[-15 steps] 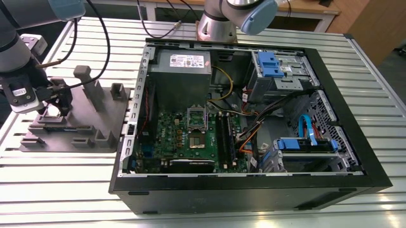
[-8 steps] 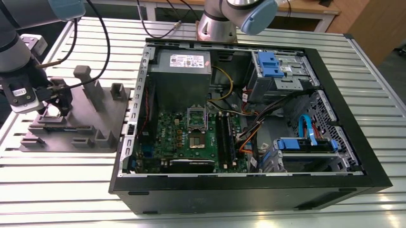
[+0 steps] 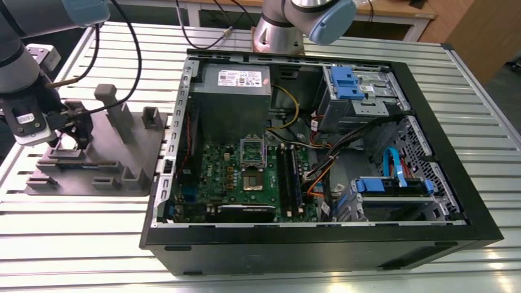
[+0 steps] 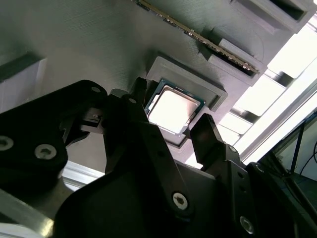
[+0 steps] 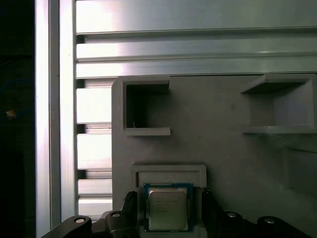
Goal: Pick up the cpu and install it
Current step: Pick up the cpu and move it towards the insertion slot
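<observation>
Both fingers (image 4: 207, 135) of the partly closed hand (image 5: 169, 199) straddle the cpu (image 5: 167, 209), not yet lifted from its recess in the grey holder plate (image 3: 122, 166); the motherboard socket (image 3: 253, 178), well apart, seems unfilled.

shiny metal cpu (image 4: 174, 110) on matt grey plastic plate (image 4: 89, 42).
</observation>
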